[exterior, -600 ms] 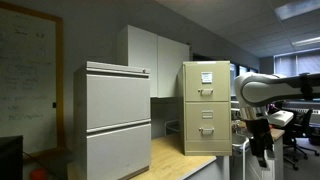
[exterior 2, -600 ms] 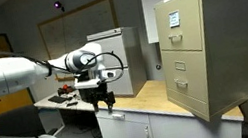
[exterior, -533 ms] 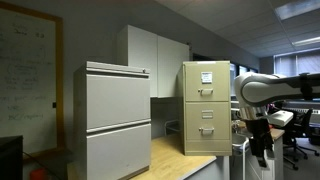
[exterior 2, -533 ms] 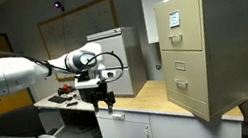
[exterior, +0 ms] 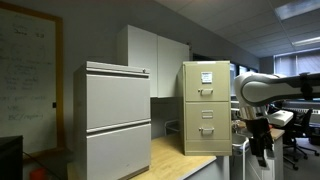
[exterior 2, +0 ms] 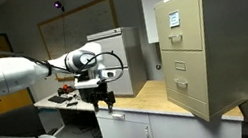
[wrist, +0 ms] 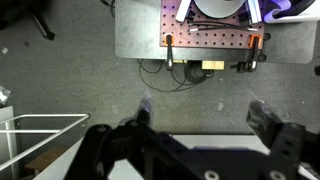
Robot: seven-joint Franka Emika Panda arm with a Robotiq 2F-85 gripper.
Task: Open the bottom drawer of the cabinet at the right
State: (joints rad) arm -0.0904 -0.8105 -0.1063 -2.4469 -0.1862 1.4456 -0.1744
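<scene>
The cabinet (exterior: pixel 206 107) is a narrow beige metal filing cabinet standing on a wooden counter; it also shows in the other exterior view (exterior 2: pixel 207 50). Its bottom drawer (exterior: pixel 207 130) is shut, with a small silver handle; it shows in both exterior views (exterior 2: pixel 187 88). My gripper (exterior: pixel 262 152) hangs off the counter's end, pointing down, well away from the cabinet, as both exterior views show (exterior 2: pixel 104 103). In the wrist view the gripper (wrist: pixel 205 118) is open and empty above grey carpet.
A wider pale grey two-drawer cabinet (exterior: pixel 116 118) stands on the same counter (exterior: pixel 178 160). A perforated workbench (wrist: pixel 205 35) with cables shows at the top in the wrist view. A white wire frame (wrist: pixel 35 135) is at the lower left there. Office chairs (exterior: pixel 297 135) stand behind the arm.
</scene>
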